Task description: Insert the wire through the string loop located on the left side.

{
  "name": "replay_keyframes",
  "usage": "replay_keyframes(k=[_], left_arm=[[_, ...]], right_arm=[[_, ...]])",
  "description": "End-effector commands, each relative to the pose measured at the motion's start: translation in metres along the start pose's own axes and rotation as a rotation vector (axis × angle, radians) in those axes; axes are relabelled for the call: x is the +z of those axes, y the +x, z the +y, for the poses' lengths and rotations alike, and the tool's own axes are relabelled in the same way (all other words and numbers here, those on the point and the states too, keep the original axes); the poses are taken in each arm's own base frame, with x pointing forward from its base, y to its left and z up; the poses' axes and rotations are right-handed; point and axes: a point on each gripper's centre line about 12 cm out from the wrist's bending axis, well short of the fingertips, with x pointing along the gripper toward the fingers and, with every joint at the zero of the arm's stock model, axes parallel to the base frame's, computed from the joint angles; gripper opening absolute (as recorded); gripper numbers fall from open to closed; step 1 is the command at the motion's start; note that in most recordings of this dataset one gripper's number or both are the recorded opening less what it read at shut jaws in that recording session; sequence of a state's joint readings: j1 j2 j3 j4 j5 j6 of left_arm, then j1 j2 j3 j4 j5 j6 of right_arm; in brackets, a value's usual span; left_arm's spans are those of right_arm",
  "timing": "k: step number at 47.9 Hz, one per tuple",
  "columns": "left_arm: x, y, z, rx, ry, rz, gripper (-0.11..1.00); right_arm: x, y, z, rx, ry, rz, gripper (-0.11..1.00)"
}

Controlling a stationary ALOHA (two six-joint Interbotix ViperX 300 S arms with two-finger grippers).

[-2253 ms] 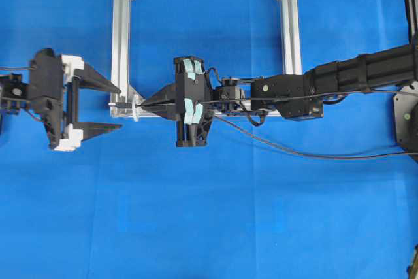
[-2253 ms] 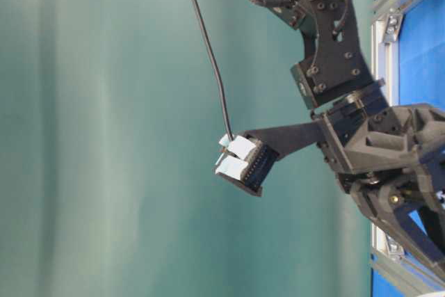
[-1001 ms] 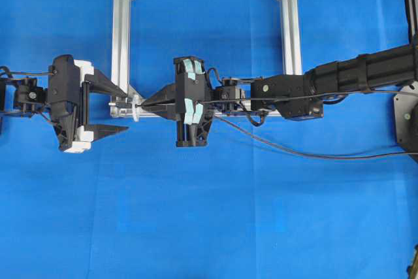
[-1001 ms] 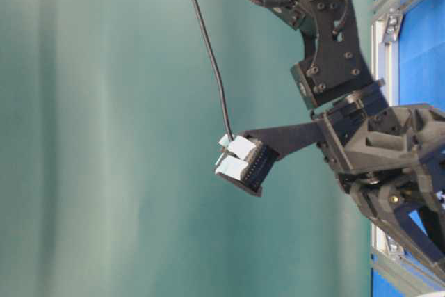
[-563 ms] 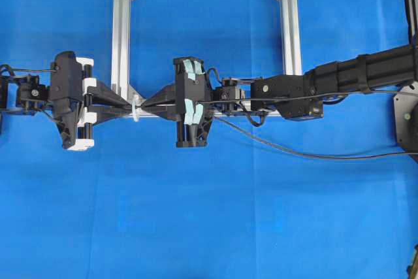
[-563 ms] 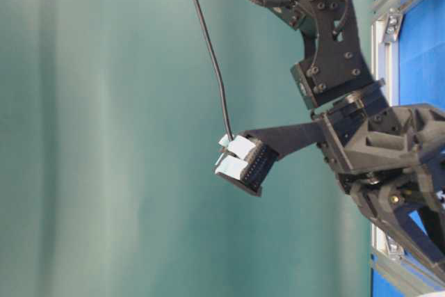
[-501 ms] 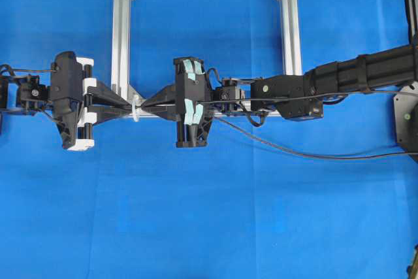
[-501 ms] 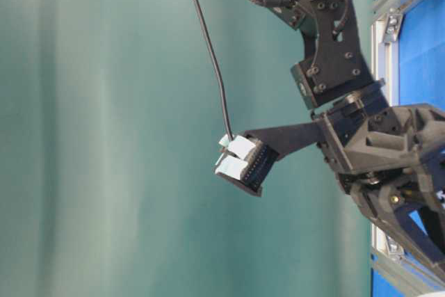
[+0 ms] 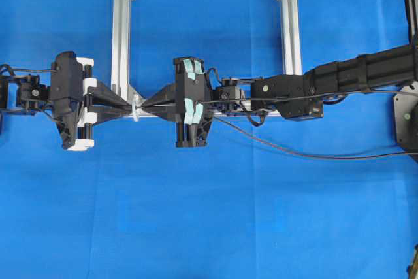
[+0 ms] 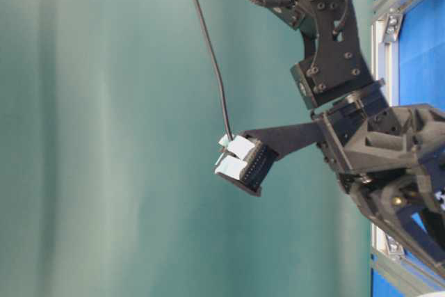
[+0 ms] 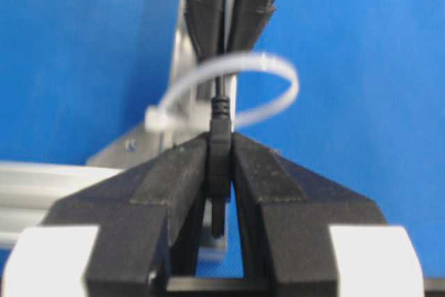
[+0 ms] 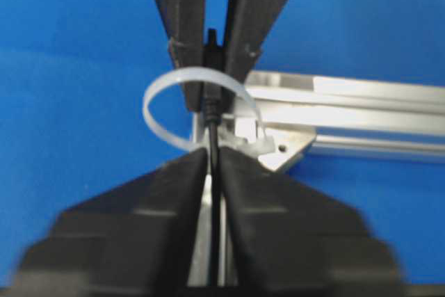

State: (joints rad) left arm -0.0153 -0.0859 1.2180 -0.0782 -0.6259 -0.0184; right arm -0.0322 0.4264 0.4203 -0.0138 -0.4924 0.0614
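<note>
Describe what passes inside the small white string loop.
The thin black wire runs through the small white string loop, its dark plug clamped in the left gripper. The fingers partly cover the plug's tip.

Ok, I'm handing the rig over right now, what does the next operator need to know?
Left tool: shut on the wire's plug, on the near side of the string loop.
Right tool: jaws slightly parted, the wire running between them, grip uncertain.
The loop sits at the aluminium frame corner, between both tools.
Done: the plug is through the loop.
Left: free the right tool, pull more wire through.
</note>
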Motion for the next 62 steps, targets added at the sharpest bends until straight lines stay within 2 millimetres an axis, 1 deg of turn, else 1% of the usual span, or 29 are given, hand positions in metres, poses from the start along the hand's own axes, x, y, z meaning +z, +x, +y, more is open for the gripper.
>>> replay_keyframes(k=[1, 5, 6, 9, 12, 14, 20, 27, 41, 53, 62], left_arm=[[0.007, -0.001, 0.0, -0.001, 0.001, -0.026, 0.08], [0.007, -0.001, 0.0, 0.001, 0.0, -0.028, 0.08], [0.007, -0.001, 0.0, -0.001, 0.001, -0.029, 0.08], [0.007, -0.001, 0.0, -0.001, 0.001, -0.028, 0.08], [0.007, -0.001, 0.0, -0.001, 0.001, -0.028, 0.08], [0.007, -0.001, 0.0, -0.001, 0.001, -0.028, 0.08], [0.006, -0.005, 0.0, -0.001, 0.002, -0.023, 0.08], [0.006, -0.018, 0.001, -0.002, -0.002, -0.017, 0.08], [0.009, -0.056, 0.001, -0.014, -0.026, 0.003, 0.08], [0.027, -0.092, -0.002, -0.037, -0.035, -0.045, 0.08], [0.035, -0.119, -0.003, -0.056, -0.064, -0.077, 0.08]], right_arm=[[0.013, -0.003, 0.001, 0.001, 0.004, -0.026, 0.26], [0.011, -0.003, 0.001, 0.001, 0.007, -0.015, 0.51], [0.011, -0.003, 0.001, 0.0, 0.007, -0.012, 0.59], [0.011, -0.003, 0.001, 0.0, 0.008, -0.012, 0.77], [0.011, -0.003, 0.001, -0.002, 0.011, -0.012, 0.91], [0.011, -0.003, 0.001, -0.001, 0.011, -0.015, 0.96], [0.011, -0.003, 0.001, -0.001, 0.011, -0.014, 0.96], [0.01, -0.003, 0.001, -0.002, 0.011, -0.011, 0.97], [0.009, -0.006, 0.001, -0.002, 0.011, -0.006, 0.97], [0.008, -0.006, 0.001, -0.002, 0.011, -0.005, 0.97], [0.009, -0.006, 0.001, -0.002, 0.011, -0.006, 0.97]])
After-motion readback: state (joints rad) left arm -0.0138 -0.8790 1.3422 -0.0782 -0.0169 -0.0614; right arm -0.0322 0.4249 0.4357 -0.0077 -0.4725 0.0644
